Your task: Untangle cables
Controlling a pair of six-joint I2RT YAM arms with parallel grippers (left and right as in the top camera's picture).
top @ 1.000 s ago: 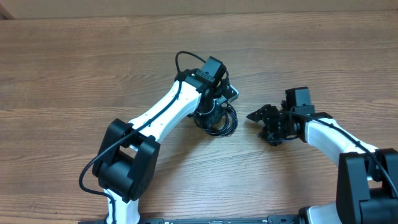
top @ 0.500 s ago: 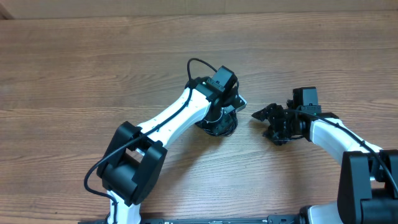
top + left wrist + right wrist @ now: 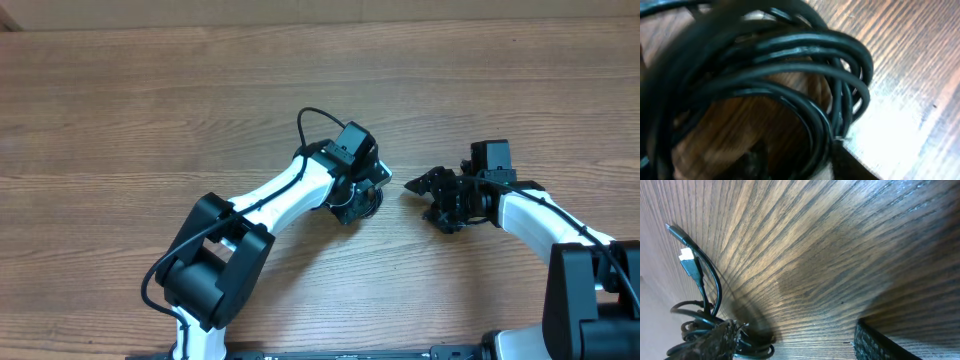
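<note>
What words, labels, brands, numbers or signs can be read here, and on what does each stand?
None: no text can be read in any view.
The cables: plain black, no print.
A plug: white tip, no marking shows.
The left arm and right arm: no lettering shows on the shells.
The table: wood grain only.
</note>
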